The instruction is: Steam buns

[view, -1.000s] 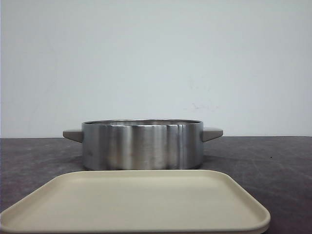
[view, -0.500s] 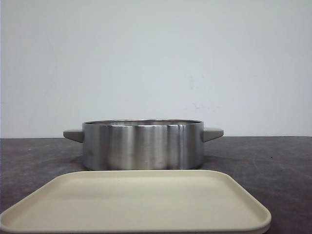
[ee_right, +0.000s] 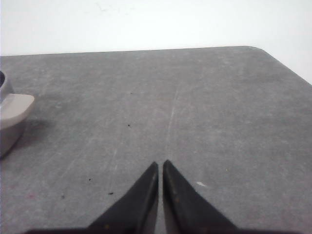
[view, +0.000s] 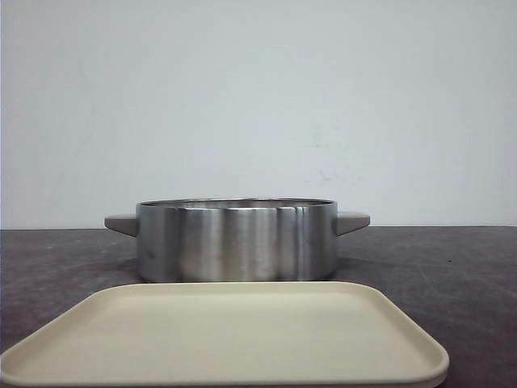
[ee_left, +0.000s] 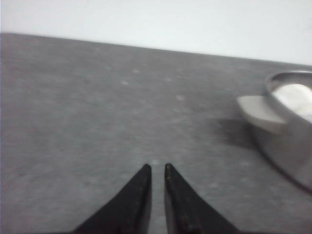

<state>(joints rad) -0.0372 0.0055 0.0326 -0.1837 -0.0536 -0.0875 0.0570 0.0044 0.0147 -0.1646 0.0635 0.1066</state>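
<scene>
A steel pot (view: 236,239) with two grey side handles stands mid-table, behind an empty cream tray (view: 226,335). In the left wrist view the pot's rim and one handle (ee_left: 261,113) show, with a smooth white shape (ee_left: 296,95) inside the pot; I cannot tell whether it is a bun, as no face shows. My left gripper (ee_left: 157,167) is shut and empty, low over bare table beside the pot. My right gripper (ee_right: 160,164) is shut and empty over bare table on the pot's other side; the other handle (ee_right: 13,109) shows there. Neither gripper shows in the front view.
The dark grey table (view: 452,267) runs to a plain white wall. The table's far corner and edge (ee_right: 273,54) show in the right wrist view. The tray fills the near middle of the front view.
</scene>
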